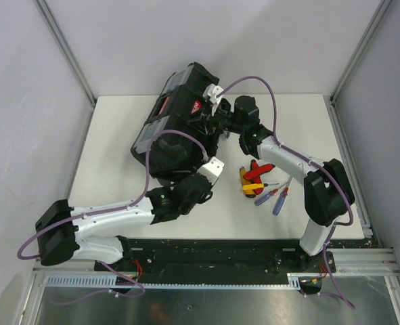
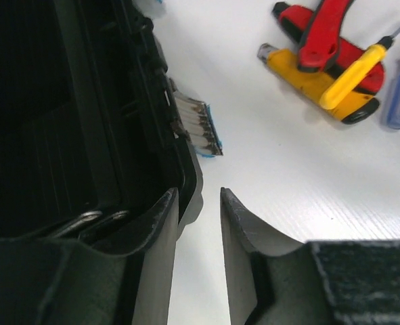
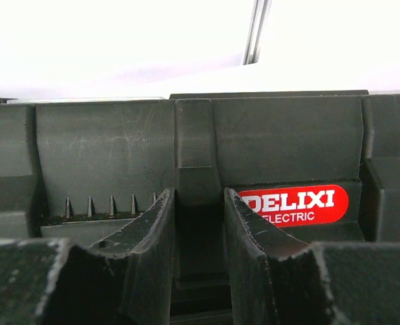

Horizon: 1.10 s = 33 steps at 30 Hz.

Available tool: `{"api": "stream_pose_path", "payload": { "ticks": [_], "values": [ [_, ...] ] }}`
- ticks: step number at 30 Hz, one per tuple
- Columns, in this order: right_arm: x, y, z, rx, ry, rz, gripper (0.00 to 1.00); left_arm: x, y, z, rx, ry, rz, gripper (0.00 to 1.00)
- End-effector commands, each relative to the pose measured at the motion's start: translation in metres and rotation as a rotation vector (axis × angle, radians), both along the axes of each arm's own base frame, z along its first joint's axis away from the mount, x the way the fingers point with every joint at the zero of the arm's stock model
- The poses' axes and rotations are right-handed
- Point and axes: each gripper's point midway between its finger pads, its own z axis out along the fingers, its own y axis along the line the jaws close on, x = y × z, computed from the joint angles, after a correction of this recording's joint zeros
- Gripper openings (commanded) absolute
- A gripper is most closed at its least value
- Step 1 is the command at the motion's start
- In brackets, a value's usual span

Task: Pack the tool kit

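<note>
- Closest to the lens, left end effector point(image 2: 195, 195) narrow but not clamped: rim of toolbox point(image 2: 71, 149) against its left jaw, a strip of bare counter point(image 2: 274, 169) showing before its right jaw.
- Just ahead of it, on the counter past the toolbox wall, blue-edged metal item sticking out.
- Right end effector point(image 3: 196, 196) narrow too, pinched on an upright rib of the toolbox beside the red label point(image 3: 294, 203); apparently propping the lid up.
- Toolbox probably stiff moulded plastic, bulky, and smooth on its flat faces, so slippery there; best taken at a rim or rib. Hinged lid liable to drop if released.
- Ahead and right of the left end effector, well apart from the box: red and yellow tools point(image 2: 328, 74) in a heap, blue-handled screwdrivers point(image 1: 273, 198) beside them. Likely light and rigid, round handles prone to rolling; take across the handle.
- Counter white, matt and flat.
- Beyond, pale walls point(image 1: 186, 40) with metal posts point(image 1: 64, 47), close on three sides.
</note>
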Motion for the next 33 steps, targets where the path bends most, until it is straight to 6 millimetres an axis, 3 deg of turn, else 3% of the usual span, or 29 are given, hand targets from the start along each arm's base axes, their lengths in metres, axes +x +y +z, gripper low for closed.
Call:
{"api": "stream_pose_path", "payload": {
  "ticks": [1,7,18,33],
  "values": [
    [0.016,-0.01,0.081,0.161,-0.186,-0.055,0.0,0.015,0.015,0.0,-0.015,-0.083,0.159,0.36],
    [0.019,-0.01,0.081,0.183,-0.175,-0.043,0.0,0.009,0.016,-0.035,0.052,-0.036,0.14,0.36],
    [0.02,0.002,0.09,0.24,-0.167,0.007,0.0,-0.013,0.0,-0.098,0.15,0.077,0.039,0.32],
    [0.027,0.029,0.097,0.303,-0.14,0.06,0.0,-0.024,-0.01,-0.137,0.23,0.144,0.005,0.33]
  ]
}}
